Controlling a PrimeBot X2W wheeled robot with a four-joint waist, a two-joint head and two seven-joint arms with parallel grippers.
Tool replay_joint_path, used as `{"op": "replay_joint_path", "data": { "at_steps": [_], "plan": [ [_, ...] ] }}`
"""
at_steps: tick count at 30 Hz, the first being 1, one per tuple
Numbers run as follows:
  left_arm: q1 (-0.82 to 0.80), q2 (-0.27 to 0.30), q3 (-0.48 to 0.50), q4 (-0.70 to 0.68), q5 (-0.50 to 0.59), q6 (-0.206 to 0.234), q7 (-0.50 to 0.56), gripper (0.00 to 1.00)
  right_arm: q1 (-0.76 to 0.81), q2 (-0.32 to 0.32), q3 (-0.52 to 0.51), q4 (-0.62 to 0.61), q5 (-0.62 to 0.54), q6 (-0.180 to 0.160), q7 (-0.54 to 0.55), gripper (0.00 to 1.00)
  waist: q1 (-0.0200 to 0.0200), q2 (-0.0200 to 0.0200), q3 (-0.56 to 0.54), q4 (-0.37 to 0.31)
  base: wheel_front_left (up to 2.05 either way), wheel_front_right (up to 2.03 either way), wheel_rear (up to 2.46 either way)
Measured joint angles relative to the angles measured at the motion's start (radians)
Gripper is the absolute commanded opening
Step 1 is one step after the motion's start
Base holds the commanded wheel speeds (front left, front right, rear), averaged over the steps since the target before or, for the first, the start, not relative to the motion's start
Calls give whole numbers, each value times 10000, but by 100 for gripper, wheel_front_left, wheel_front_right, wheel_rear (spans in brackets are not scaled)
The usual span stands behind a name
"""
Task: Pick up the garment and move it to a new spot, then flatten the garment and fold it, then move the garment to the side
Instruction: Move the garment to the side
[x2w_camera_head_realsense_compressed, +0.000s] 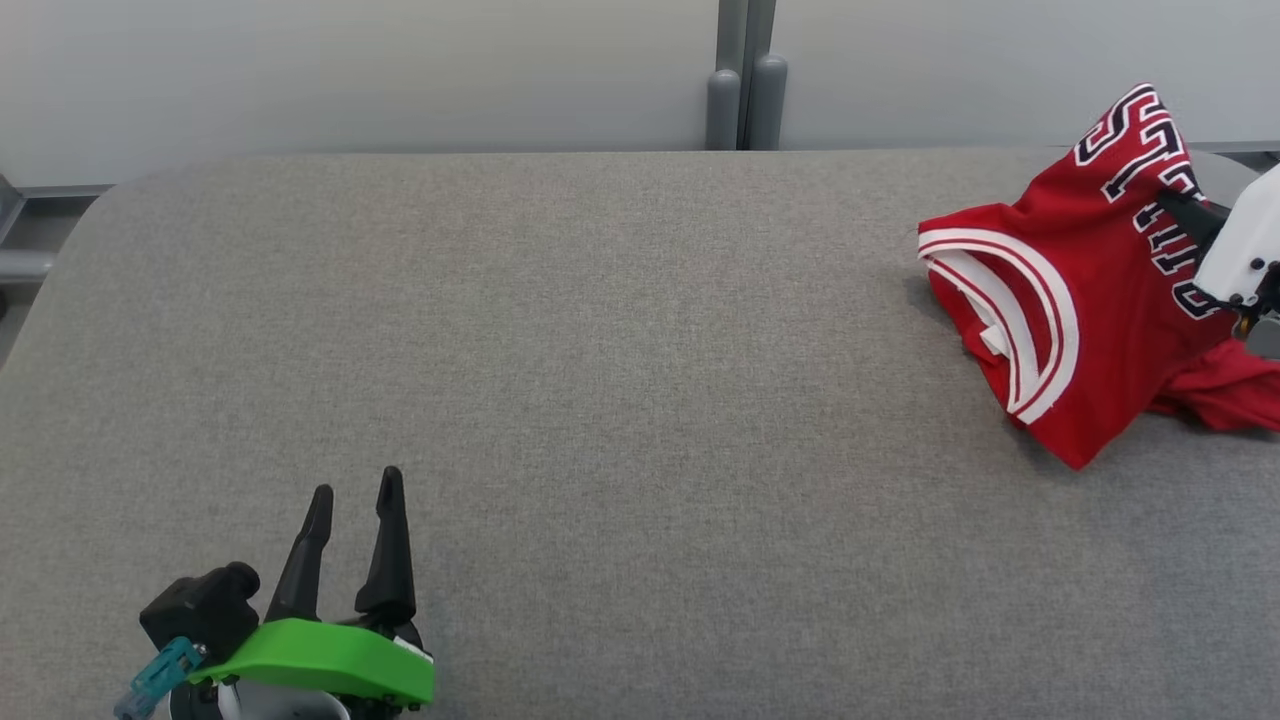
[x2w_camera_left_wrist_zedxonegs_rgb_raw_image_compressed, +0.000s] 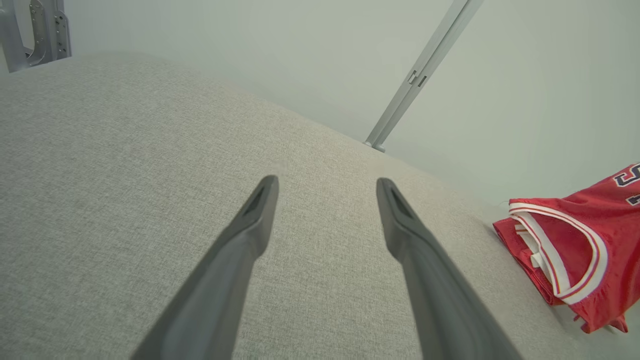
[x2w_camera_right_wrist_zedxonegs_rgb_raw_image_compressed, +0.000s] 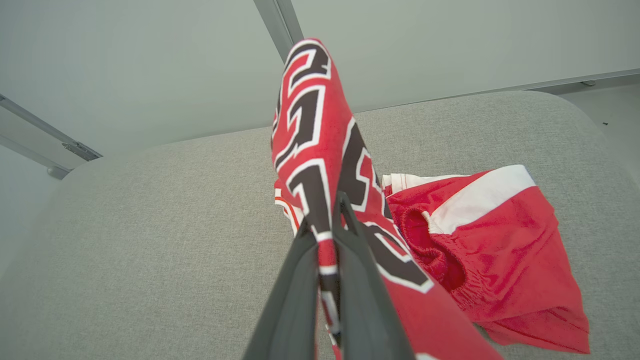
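Pinching the garment (x2w_camera_right_wrist_zedxonegs_rgb_raw_image_compressed: 320, 150) are the right jaws.

Head cam: high, looking down on grey fabric-covered bench (x2w_camera_head_realsense_compressed: 600, 400), pale wall (x2w_camera_head_realsense_compressed: 350, 70) at frame top. L wrist cam: low, skimming along left claw (x2w_camera_left_wrist_zedxonegs_rgb_raw_image_compressed: 327, 182). R wrist cam: v. close on red mesh jersey (x2w_camera_right_wrist_zedxonegs_rgb_raw_image_compressed: 310, 125), frame centre. All three share jersey & bench.

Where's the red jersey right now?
At the far right of the grey table in the head view, the red jersey is pinched by the right gripper.
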Motion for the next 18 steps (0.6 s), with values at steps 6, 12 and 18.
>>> {"op": "replay_joint_path", "data": {
  "at_steps": [6,12,18],
  "plan": [
    [-3,12,-56,-75,73,0,86,100,-147,-341,-178,288,-157,-447,61,0,0,0,235,88,0,0,0],
    [-19,105,-63,-230,165,2,174,100,-535,-759,-226,502,-527,-807,56,0,0,0,541,171,0,0,0],
    [-94,226,-217,-441,311,2,360,100,-604,-1081,10,874,-1043,-1072,54,0,0,0,913,251,0,0,0]
  ]
}}
